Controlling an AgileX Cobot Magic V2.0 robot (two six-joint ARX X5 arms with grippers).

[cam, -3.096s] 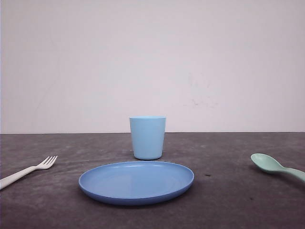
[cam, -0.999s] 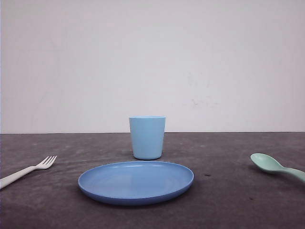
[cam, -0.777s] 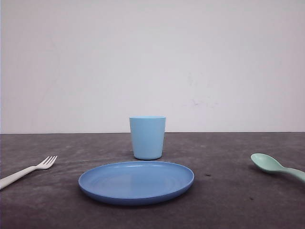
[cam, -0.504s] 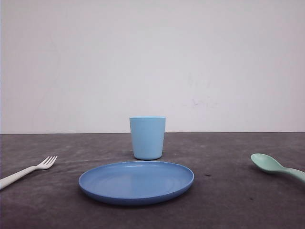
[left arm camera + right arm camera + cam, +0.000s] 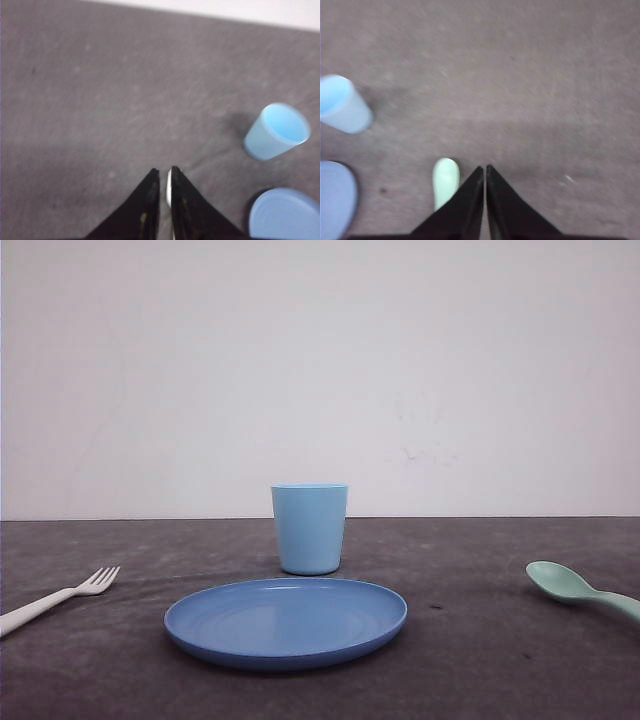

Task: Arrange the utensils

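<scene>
A slim white fork point(image 5: 60, 597) lies on the dark table at the left, tines pointing toward the middle. At the far right lies a mint-green spoon point(image 5: 575, 587), bowl toward the middle. My left gripper point(image 5: 162, 172) hovers over the table with its fingers almost together; a thin white sliver of the fork point(image 5: 168, 187) shows through the narrow gap below. My right gripper point(image 5: 485, 169) is shut with nothing in it, and the spoon point(image 5: 446, 182) lies on the table well below it, its handle hidden behind one finger.
A light blue cup point(image 5: 310, 529) stands upright at the table's centre, with a round blue plate point(image 5: 285, 625) in front of it. Both also appear in the wrist views: cup point(image 5: 276, 131), plate point(image 5: 285, 215), cup point(image 5: 340, 105), plate point(image 5: 335, 200). A white wall runs behind the table.
</scene>
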